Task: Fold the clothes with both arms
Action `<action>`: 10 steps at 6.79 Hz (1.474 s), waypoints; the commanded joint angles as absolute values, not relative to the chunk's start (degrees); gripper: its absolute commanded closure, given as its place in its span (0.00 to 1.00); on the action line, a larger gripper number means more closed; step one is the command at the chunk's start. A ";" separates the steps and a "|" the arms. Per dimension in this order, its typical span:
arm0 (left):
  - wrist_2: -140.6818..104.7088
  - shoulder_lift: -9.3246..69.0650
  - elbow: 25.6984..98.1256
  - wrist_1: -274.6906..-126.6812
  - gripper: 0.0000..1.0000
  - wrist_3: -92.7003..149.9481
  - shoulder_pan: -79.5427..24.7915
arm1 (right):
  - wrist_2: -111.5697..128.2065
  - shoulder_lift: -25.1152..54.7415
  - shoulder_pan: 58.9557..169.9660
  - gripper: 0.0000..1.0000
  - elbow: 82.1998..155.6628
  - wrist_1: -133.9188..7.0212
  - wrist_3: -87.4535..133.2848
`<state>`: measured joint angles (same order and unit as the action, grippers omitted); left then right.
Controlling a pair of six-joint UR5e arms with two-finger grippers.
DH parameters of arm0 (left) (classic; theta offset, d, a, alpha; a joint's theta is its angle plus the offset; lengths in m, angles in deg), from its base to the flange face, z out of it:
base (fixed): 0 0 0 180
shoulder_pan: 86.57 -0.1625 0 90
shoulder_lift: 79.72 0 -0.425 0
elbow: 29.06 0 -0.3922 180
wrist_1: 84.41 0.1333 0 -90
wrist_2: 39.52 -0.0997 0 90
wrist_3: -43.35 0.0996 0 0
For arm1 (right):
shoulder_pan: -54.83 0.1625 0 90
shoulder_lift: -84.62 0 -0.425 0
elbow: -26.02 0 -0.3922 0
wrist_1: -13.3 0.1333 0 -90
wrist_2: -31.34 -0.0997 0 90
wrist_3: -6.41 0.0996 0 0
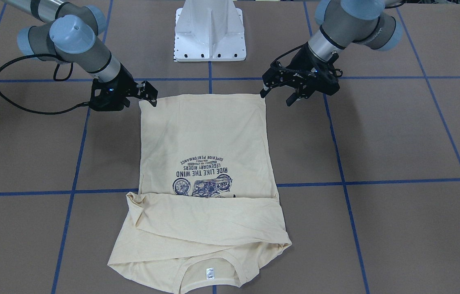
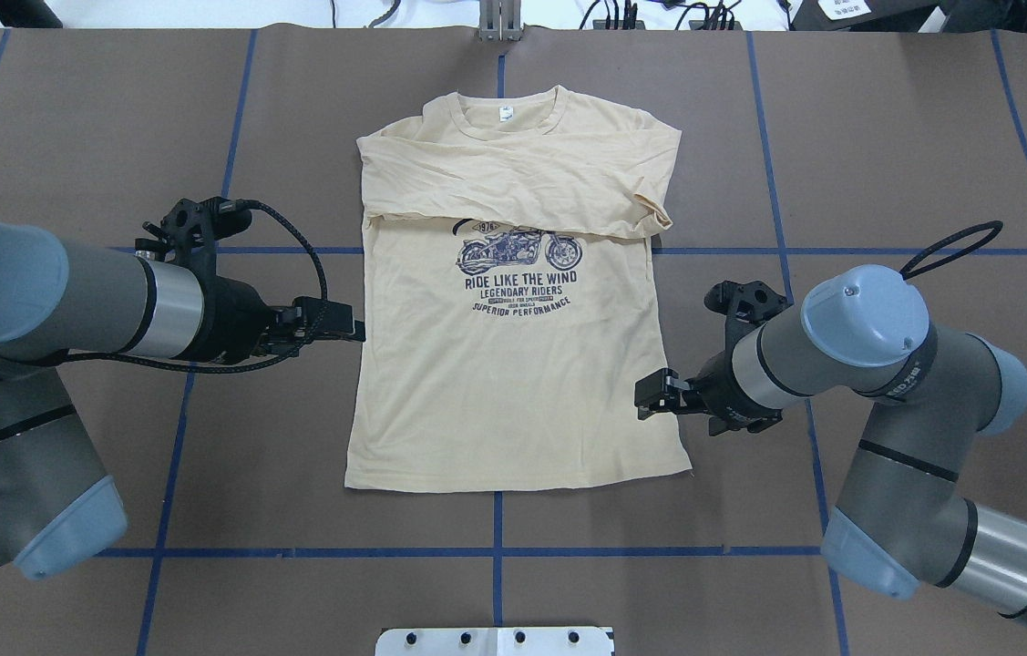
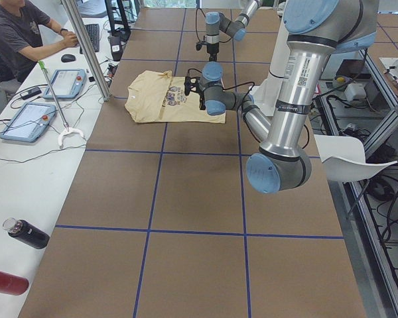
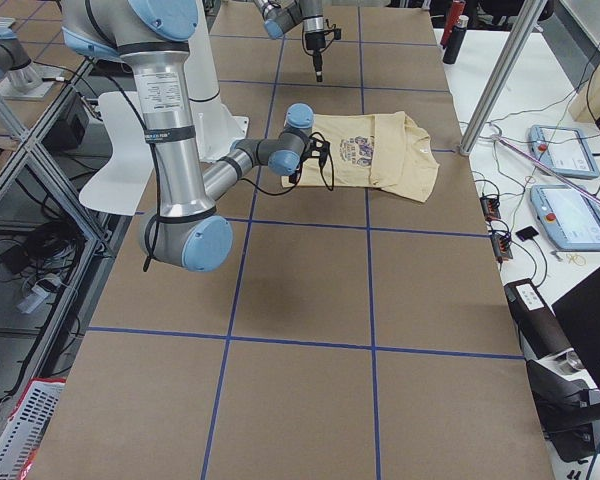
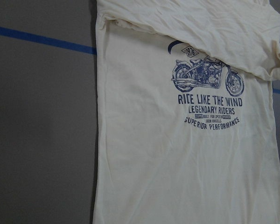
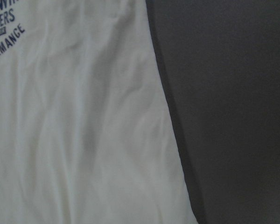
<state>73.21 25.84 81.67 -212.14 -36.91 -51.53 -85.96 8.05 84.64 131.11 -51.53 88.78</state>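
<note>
The cream-yellow T-shirt (image 2: 504, 392) lies flat on the table with its print facing up. Both sleeves are folded across the chest, and the collar with its white neck label (image 2: 506, 114) points away from the robot. My left gripper (image 2: 351, 326) hovers open at the shirt's left side edge, about level with the print. My right gripper (image 2: 647, 397) hovers open at the right side edge, closer to the hem. In the front-facing view the shirt (image 1: 205, 134) has the left gripper (image 1: 277, 96) and the right gripper (image 1: 150, 94) at its two hem corners. Neither holds cloth. The wrist views show only shirt (image 5: 177, 163) (image 6: 84, 140) and table, no fingers.
The white pedestal base (image 1: 210, 32) stands behind the hem. Brown table paper with blue tape lines (image 2: 495, 552) surrounds the shirt. In the left side view a seated person (image 3: 20, 33), tablets (image 3: 26, 122), a metal pole (image 3: 86, 50) and bottles (image 3: 26, 233) line the operators' side.
</note>
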 commanded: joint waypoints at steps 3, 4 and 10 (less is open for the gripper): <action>73.24 27.24 81.33 -212.02 0.01 -36.89 -51.68 | -84.32 9.56 82.25 0.11 128.50 -52.00 88.94; 73.24 27.24 81.42 -212.02 0.01 -36.89 -51.68 | -84.24 9.56 81.73 0.12 128.42 -52.53 88.94; 73.24 27.24 81.16 -211.94 0.01 -36.80 -51.68 | -84.68 8.86 81.81 0.71 129.21 -52.53 90.53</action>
<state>73.24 27.19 81.24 -211.94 -36.80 -51.68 -84.58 9.07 81.75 129.09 -52.53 90.48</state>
